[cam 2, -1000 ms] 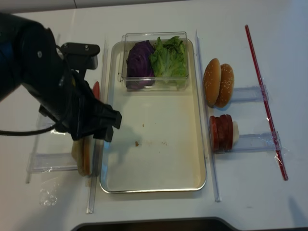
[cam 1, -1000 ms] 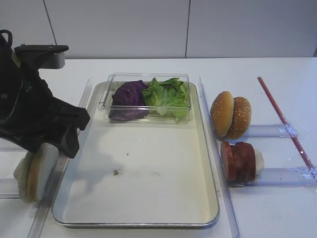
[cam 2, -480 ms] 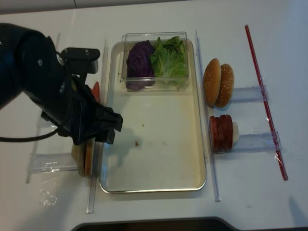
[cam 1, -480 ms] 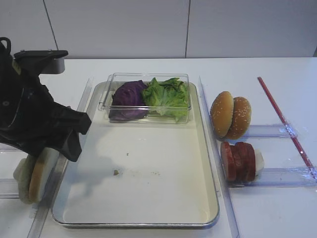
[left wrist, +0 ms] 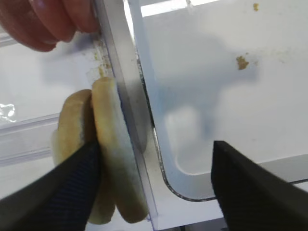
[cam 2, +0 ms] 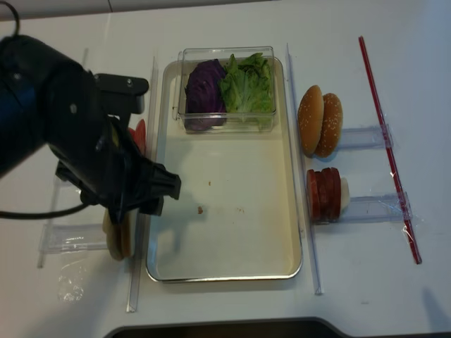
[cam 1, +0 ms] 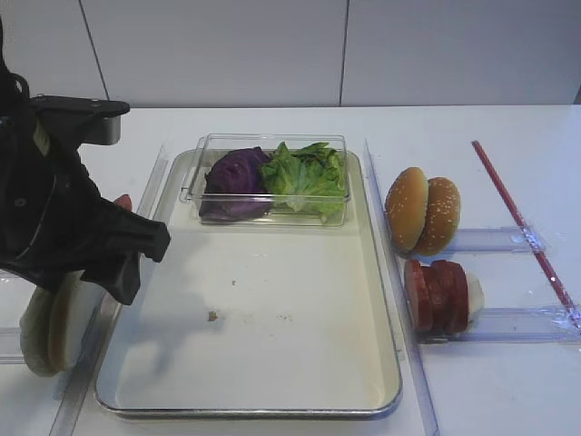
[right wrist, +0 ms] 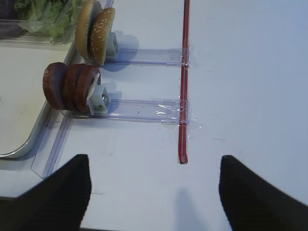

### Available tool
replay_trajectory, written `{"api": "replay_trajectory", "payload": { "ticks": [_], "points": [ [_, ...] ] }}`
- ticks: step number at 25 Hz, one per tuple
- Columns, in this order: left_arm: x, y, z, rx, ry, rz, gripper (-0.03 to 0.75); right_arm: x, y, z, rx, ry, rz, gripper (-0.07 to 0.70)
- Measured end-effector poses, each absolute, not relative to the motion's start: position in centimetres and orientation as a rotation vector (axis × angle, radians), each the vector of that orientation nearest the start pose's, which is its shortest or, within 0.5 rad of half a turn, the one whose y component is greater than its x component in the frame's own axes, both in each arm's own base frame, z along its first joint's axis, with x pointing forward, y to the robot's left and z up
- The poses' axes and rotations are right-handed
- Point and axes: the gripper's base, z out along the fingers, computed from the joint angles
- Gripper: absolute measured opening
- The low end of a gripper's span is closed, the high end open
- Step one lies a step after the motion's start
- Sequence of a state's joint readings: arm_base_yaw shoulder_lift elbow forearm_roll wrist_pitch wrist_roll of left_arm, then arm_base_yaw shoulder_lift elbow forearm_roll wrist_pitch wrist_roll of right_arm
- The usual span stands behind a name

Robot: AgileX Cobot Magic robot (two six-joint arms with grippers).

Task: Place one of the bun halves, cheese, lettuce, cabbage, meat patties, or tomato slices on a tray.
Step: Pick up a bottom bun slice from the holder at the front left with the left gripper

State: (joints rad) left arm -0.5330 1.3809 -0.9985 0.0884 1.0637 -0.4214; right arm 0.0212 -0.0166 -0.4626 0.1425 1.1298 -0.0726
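Two bun halves (left wrist: 103,159) on edge just left of the tray (cam 1: 272,313), straddled untouched by the wide left claw (left wrist: 154,185); one lettuce (cam 1: 307,177), one cabbage (cam 1: 234,182) inside its far end.

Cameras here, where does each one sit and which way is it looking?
Exterior high: front, angled down on the tray; left arm shows.
Realsense: overhead, straight down; same tray, left arm.
Right wrist: over the table's right side, facing meat patties; open claw tips show.
Left wrist: above the bun halves; open claw.
Both wrist views share the tray's rim.
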Motion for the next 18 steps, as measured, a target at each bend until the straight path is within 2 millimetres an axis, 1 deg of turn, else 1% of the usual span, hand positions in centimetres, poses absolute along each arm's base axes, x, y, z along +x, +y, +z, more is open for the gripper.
{"api": "replay_trajectory", "payload": {
  "ticks": [3, 8, 10, 12, 15, 18],
  "points": [
    [21.7, -12.3, 26.7, 0.196, 2.899, 0.007, 0.49, -0.7, 1.2, 26.2, -0.111, 2.126, 0.143, 0.0],
    [21.8, -12.2, 26.7, 0.176, 2.897, 0.019, 0.49, -0.7, 1.2, 26.2, -0.111, 2.126, 0.143, 0.0],
    [21.8, -12.3, 26.5, 0.171, 2.905, 0.017, 0.477, -0.7, 1.2, 26.2, -0.111, 2.126, 0.143, 0.0],
    [22.0, -12.6, 25.9, 0.166, 2.93, 0.015, 0.452, -0.7, 1.2, 26.2, -0.111, 2.126, 0.143, 0.0],
    [22.4, -12.9, 24.5, 0.167, 2.997, 0.05, 0.415, -0.7, 1.2, 26.2, -0.109, 2.126, 0.144, 0.0],
    [22.5, -12.9, 24.2, 0.176, 3.001, 0.067, 0.404, -0.7, 1.2, 26.2, -0.109, 2.126, 0.144, 0.0]
  ]
}}
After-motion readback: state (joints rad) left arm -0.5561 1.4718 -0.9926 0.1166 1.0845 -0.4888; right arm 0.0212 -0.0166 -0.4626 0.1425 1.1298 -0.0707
